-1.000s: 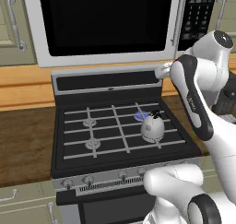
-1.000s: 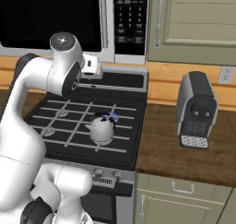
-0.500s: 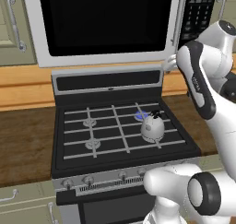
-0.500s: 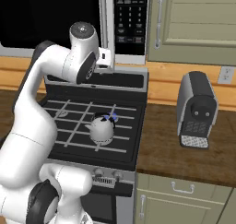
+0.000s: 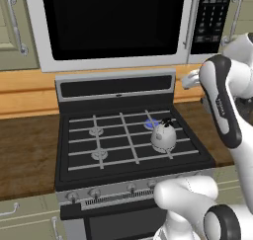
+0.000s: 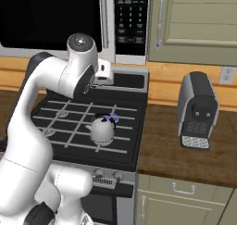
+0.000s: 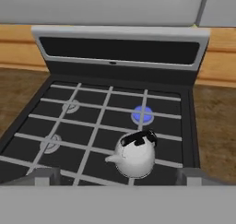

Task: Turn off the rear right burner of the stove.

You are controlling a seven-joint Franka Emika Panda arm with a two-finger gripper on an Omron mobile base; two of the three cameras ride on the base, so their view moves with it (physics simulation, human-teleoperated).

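The tool [image 7: 118, 176] hangs above the front edge of the stove [image 5: 79, 176], its two fingers [image 7: 46, 176] spread wide apart with nothing between them; in the right base view it sits high by the microwave's [image 5: 113, 24] lower right corner, clear of the grates. Looking along it, the white kettle [image 7: 134, 156] sits nearest, on the front right part of the cooktop, its dark handle on top and its spout pointing left.

Just behind the kettle lies the rear right burner [image 7: 142, 114], a small round disc under thin grey grate bars, glowing blue. It is at the back right of the cooktop, close in front of the black back panel [image 7: 120, 51] with its silver trim.

On the left side of the cooktop there are two plain silver burner discs, one at the rear [image 7: 70, 106] and one in front [image 7: 50, 143]. One kettle, one lit burner. Knobs [image 5: 94, 192] dot the silver front strip. To the right of the stove, on the brown bench [image 6: 183, 159], stands one grey coffee machine [image 6: 198, 110].
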